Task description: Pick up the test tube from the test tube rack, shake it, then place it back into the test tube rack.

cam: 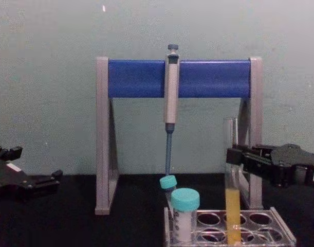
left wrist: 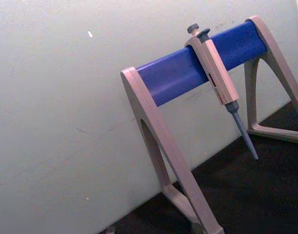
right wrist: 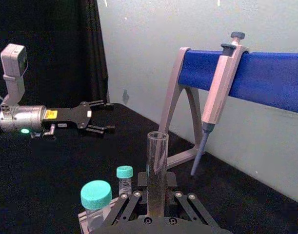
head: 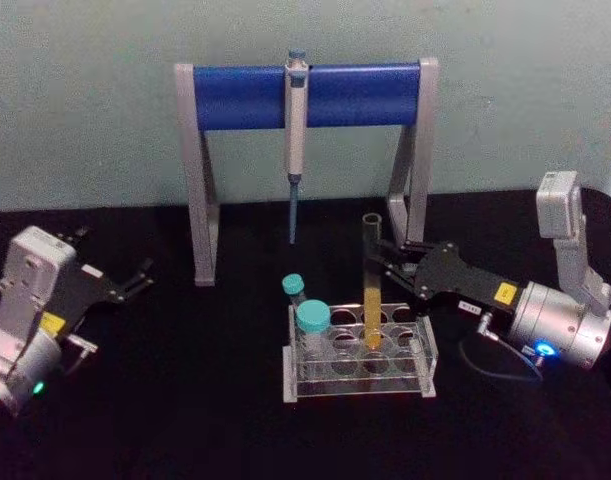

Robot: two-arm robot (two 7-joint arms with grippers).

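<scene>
Head view: the test tube (head: 372,305) is clasped by the right end effector (head: 378,258).
It is held upright by its clear upper part, base not yet seated in the test tube rack (head: 426,372); the left end effector (head: 128,284) is parked apart, jaws spread.

Both wrists are silver cylinders with a grey box and a yellow label — green light on the left, blue on the right. The left gripper (head: 135,279) and right gripper (head: 382,257) are black linked bars; a black cable hangs at the right
</scene>
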